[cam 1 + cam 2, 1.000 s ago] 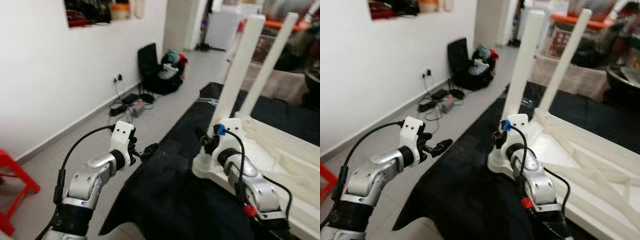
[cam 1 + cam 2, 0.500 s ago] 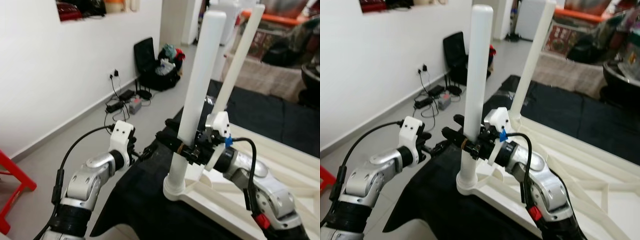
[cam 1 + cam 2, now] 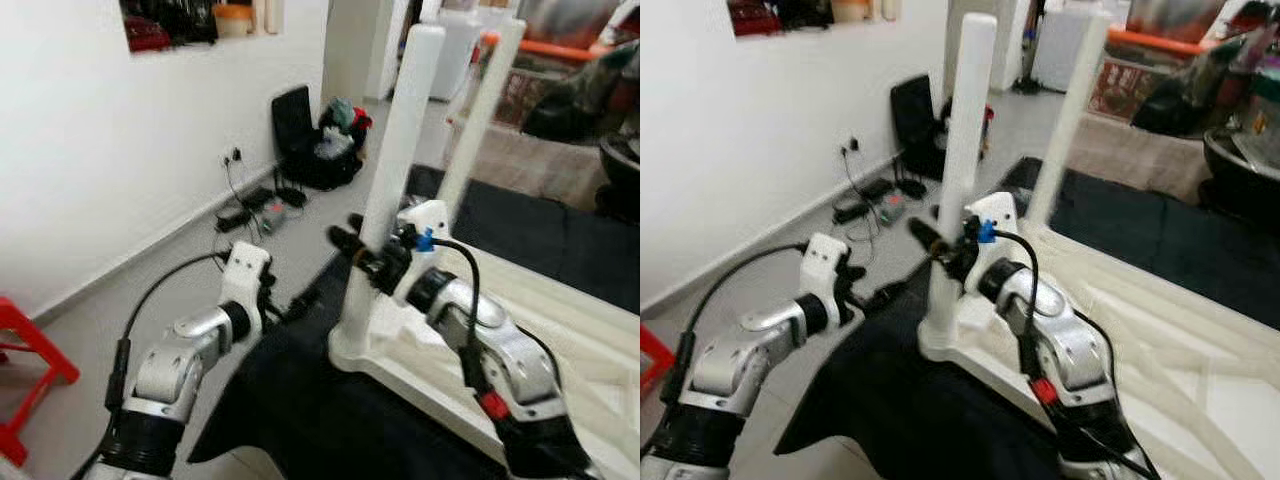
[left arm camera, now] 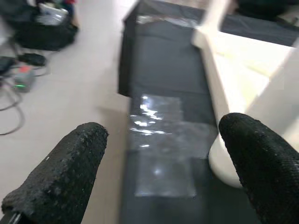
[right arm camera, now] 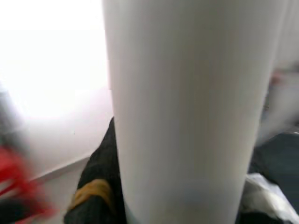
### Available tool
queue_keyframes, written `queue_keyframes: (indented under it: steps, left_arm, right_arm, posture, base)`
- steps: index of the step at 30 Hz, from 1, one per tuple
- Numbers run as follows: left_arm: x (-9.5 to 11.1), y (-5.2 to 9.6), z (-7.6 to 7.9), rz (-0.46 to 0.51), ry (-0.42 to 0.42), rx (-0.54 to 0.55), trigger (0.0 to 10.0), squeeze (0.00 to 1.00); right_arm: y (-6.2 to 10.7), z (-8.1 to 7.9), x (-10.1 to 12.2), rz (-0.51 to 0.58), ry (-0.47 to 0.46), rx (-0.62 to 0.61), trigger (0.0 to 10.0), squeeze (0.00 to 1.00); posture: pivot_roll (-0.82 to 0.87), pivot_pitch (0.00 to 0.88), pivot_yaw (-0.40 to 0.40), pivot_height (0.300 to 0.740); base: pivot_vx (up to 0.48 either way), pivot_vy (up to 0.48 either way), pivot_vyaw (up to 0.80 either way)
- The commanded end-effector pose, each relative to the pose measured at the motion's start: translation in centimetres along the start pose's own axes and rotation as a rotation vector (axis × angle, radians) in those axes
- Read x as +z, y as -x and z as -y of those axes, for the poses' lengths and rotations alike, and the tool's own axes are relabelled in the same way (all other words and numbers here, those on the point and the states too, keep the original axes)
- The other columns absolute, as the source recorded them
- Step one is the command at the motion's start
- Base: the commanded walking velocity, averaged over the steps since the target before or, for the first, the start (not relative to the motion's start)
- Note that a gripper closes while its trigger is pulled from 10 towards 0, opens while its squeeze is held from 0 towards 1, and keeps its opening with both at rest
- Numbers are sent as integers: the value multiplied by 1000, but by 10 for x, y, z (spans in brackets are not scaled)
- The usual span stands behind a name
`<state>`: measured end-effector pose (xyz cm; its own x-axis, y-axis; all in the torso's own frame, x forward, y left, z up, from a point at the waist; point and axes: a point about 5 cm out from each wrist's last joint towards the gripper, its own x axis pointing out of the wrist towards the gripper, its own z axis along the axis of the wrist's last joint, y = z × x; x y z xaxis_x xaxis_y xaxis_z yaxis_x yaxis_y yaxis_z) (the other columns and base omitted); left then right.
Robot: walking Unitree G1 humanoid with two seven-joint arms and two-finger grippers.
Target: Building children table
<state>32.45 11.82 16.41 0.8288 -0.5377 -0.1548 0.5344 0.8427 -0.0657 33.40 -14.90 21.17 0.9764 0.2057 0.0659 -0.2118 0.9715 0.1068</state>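
Gripping the near white table leg (image 3: 400,150) low down, the right gripper (image 3: 368,262) has its black fingers clamped on either side of the post, just above the corner socket of the upturned white table top (image 3: 560,340). Left eye view: leg's long axis upright, slight tilt; a second leg (image 3: 478,120) stands behind it at the far corner. The table lies underside up on a black cloth (image 3: 300,400) on a raised work surface. The right arm is on the leg; the left gripper (image 3: 300,300) hangs off to the robot's left, near but apart.

Right eye view: same layout, the leg (image 3: 962,130) rising from the right gripper (image 3: 940,245), blurred. Whether the foot is fully seated in the socket is hard to make out.

Left wrist view: left gripper (image 4: 163,163) fingers spread wide, nothing between them, cloth below, table corner at one side.

Right wrist view: leg (image 5: 187,107) right up against the lens; one fingertip (image 5: 96,196) beside it, the other hidden. Heavy blur.
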Motion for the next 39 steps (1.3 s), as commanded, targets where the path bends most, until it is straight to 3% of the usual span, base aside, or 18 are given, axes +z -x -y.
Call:
queue_keyframes:
  steps: [1, 10, 11, 13, 14, 15, 16, 18, 19, 20, 28, 32, 33, 34, 35, 36, 37, 39]
  left_arm:
    - [-3, 3, -3, -16, -11, 14, 10000, 0]
    - [2, 1, -5, -13, -24, 11, 10000, 0]
    - [2, 1, -5, -12, -25, 9, 10000, 0]
    - [2, 1, -5, -11, -26, 8, 10000, 0]
    - [2, 1, -5, -11, -26, 8, 10000, 0]
    - [2, 1, -5, -11, -25, 7, 10000, 0]
    - [2, 1, -5, -11, -25, 7, 10000, 0]
    - [2, 2, -5, -9, -22, 7, 10000, 0]
    - [2, 2, -5, -9, -22, 7, 10000, 0]
    - [2, 2, -5, -8, -21, 5, 10000, 0]
    - [-4, 6, 12, -21, -19, -127, 10000, 0]
    - [-7, 8, 15, -33, -22, -155, 10000, 0]
    - [-9, 10, 18, -43, -24, -180, 10000, 0]
    - [-9, 10, 18, -43, -24, -180, 10000, 0]
    - [-11, 11, 20, -48, -28, -193, 10000, 0]
    - [-11, 11, 20, -48, -28, -193, 10000, 0]
    - [-12, 12, 21, -50, -30, -194, 10000, 0]
    - [-12, 12, 21, -51, -31, -191, 10000, 0]
  right_arm:
    - [25, 61, -49, -224, -44, -533, 0, 0]
    - [32, 53, -45, -199, -6, -530, 0, 0]
    - [27, 44, -40, -166, -40, -442, 10000, 0]
    - [21, 26, -29, -96, -103, -267, 10000, 0]
    - [21, 26, -29, -96, -103, -267, 10000, 0]
    - [18, 19, -25, -70, -130, -215, 10000, 1000]
    - [18, 19, -25, -70, -130, -215, 10000, 1000]
    - [17, -3, -7, -1, -155, 1, 10000, 1000]
    - [17, -3, -7, -1, -155, 1, 10000, 1000]
    - [17, -8, 1, 33, -135, 74, 10000, 0]
    - [30, -25, 22, 125, 47, 485, 10000, 0]
    - [30, -26, 22, 123, 67, 516, 10000, 0]
    - [30, -27, 22, 122, 73, 546, 8863, 0]
    - [30, -27, 22, 122, 73, 546, 8863, 0]
    - [31, -29, 22, 119, 68, 582, 3216, 0]
    - [31, -29, 22, 119, 68, 582, 3216, 0]
    - [34, -32, 21, 125, 59, 630, 0, 0]
    - [37, -34, 21, 129, 43, 668, 0, 0]
  posture:
    - [120, 0, -78, 740]
    - [115, 0, -70, 740]
    - [114, 0, -65, 740]
    - [114, 0, -68, 740]
    - [114, 0, -68, 740]
    - [114, 0, -68, 740]
    - [114, 0, -68, 740]
    - [116, 0, -73, 740]
    - [116, 0, -73, 740]
    - [114, 0, -73, 740]
    - [119, 0, -84, 740]
    - [119, 0, -83, 740]
    - [121, 0, -87, 740]
    - [121, 0, -87, 740]
    - [121, 0, -87, 740]
    - [121, 0, -87, 740]
    - [127, 0, -93, 740]
    - [127, 0, -92, 740]
  base:
    - [0, 0, 0]
    - [0, 0, 0]
    - [0, 0, 0]
    - [0, 0, 0]
    - [0, 0, 0]
    - [0, 0, 0]
    - [0, 0, 0]
    - [0, 0, 0]
    - [0, 0, 0]
    - [0, 0, 0]
    - [0, 0, 0]
    - [0, 0, 0]
    - [0, 0, 0]
    - [0, 0, 0]
    - [0, 0, 0]
    - [0, 0, 0]
    - [0, 0, 0]
    - [0, 0, 0]
